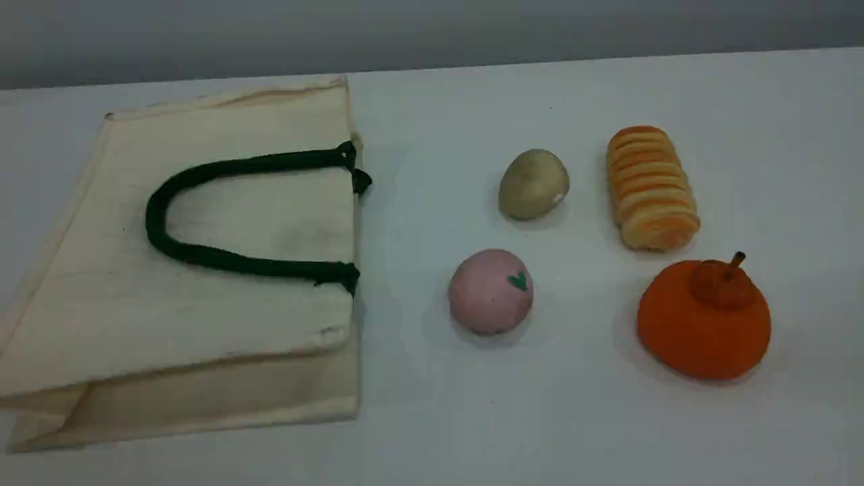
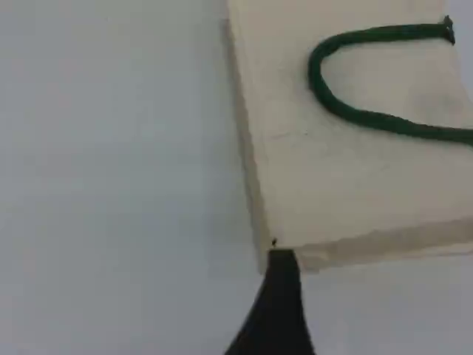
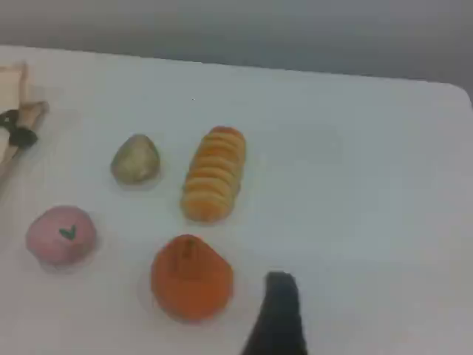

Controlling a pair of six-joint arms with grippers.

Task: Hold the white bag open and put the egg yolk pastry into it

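The white bag [image 1: 202,304] lies flat on its side at the table's left, its mouth edge facing right and a dark green handle [image 1: 202,172] resting on top. The egg yolk pastry [image 1: 533,183], a tan egg-shaped ball, sits on the table to the bag's right and also shows in the right wrist view [image 3: 135,159]. Neither arm appears in the scene view. The left gripper's dark fingertip [image 2: 279,303] hovers by a corner of the bag [image 2: 347,170]. The right gripper's fingertip [image 3: 279,310] hangs beside the orange fruit, far from the pastry. Both grippers hold nothing.
A pink ball with a green mark [image 1: 491,290] lies in front of the pastry. A ridged golden bread roll [image 1: 651,187] is to the pastry's right. An orange stemmed fruit [image 1: 705,317] sits at the front right. The table's far edge runs behind the bag.
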